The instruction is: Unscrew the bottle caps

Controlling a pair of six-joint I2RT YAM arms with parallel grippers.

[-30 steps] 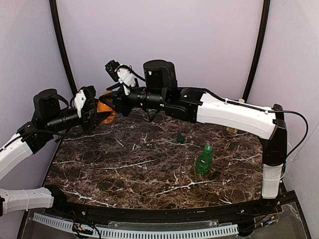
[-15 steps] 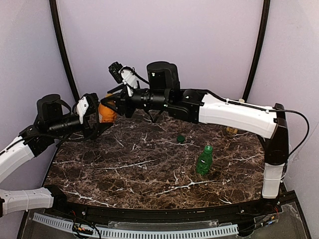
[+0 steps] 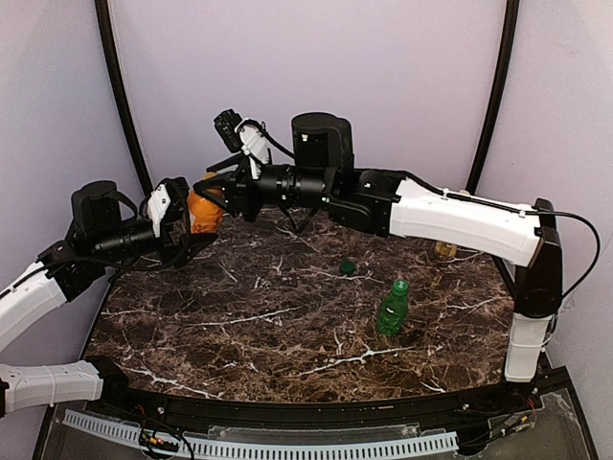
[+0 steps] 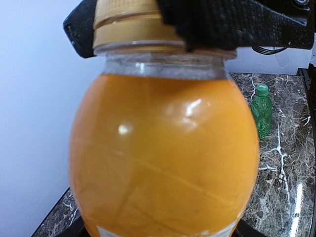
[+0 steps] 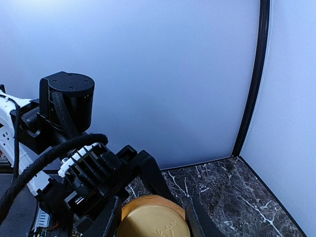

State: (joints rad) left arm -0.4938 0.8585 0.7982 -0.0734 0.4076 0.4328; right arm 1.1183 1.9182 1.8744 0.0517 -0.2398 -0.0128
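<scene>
Only the wrist views show right claw [image 5: 153, 210] pinching tan-gold cap [image 5: 154, 226]; left claw [image 3: 192, 222]: spread.

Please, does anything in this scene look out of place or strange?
One dark green cap lies loose on the marble table, apart from any bottle. The orange bottle is off the table, in the air at the far left, with the right claw shut on its tan-gold cap. No spill or damage shows.
</scene>
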